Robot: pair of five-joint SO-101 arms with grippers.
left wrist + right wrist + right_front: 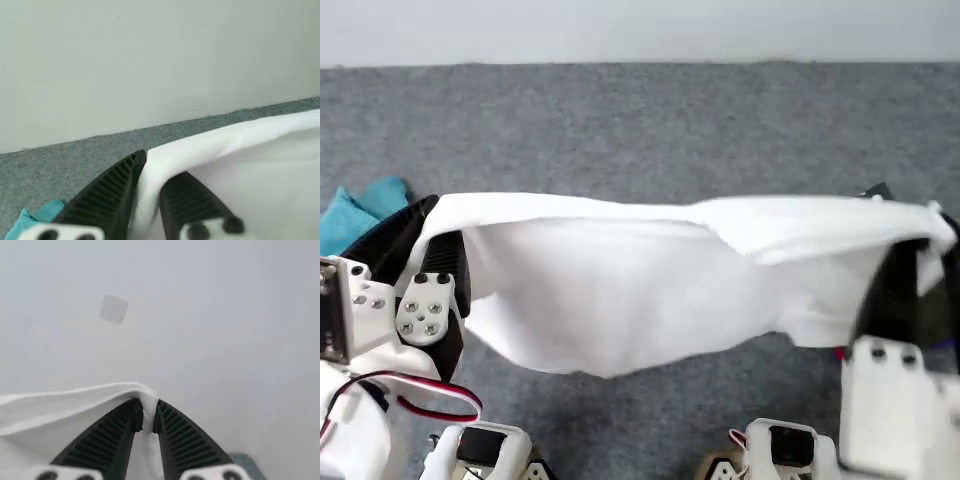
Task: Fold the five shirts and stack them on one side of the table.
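A white shirt (620, 290) hangs stretched out above the grey table (650, 120), held at both upper corners. My left gripper (428, 222) is shut on its left corner; in the left wrist view the black fingers (115, 190) pinch the cloth (240, 170), with the gripper (160, 169) raised off the table. My right gripper (930, 228) is shut on the right corner, and in the right wrist view the gripper (146, 409) clamps a fold of white cloth (65, 410). The shirt's lower edge sags in the middle.
A teal shirt (360, 212) lies bunched at the table's left edge, also seen as teal cloth (35, 219) past the left fingers. A white wall (640, 30) bounds the far side. The arm bases (480, 450) stand along the front edge.
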